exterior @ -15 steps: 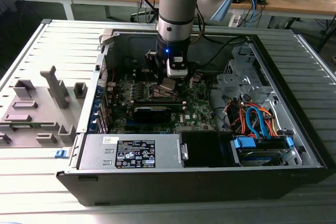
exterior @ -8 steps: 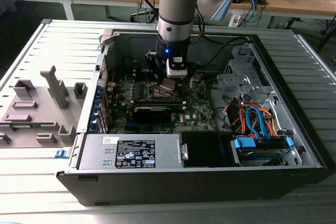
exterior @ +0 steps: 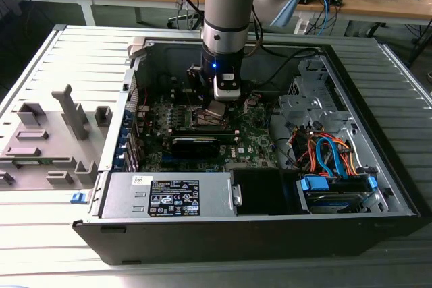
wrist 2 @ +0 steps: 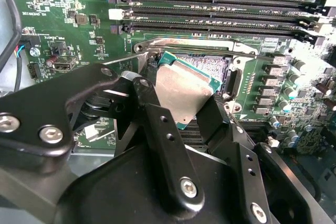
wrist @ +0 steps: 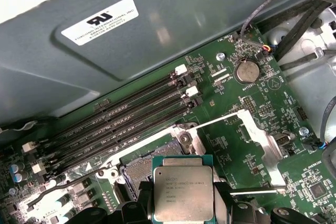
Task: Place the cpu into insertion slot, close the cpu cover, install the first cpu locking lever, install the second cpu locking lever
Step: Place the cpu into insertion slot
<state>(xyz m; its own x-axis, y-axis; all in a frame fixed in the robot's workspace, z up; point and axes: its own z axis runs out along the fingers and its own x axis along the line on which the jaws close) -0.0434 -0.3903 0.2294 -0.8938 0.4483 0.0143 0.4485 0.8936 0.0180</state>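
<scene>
My gripper is shut on the cpu, a silvery square chip pinched at two opposite edges by the black fingers. The chip hangs tilted just above the insertion slot, whose dark pin field shows beyond it. In the first wrist view the cpu sits beside the open insertion slot, and the gripper grips its near end. The cpu cover is swung away from the socket, with thin lever wires released alongside. In the exterior view the gripper hovers over the green board.
Long black memory slots run right behind the socket. The case wall rises close by. A grey power supply lies at the front, and a drive bay with orange and blue cables at the exterior view's right. Grey fixtures stand outside the case.
</scene>
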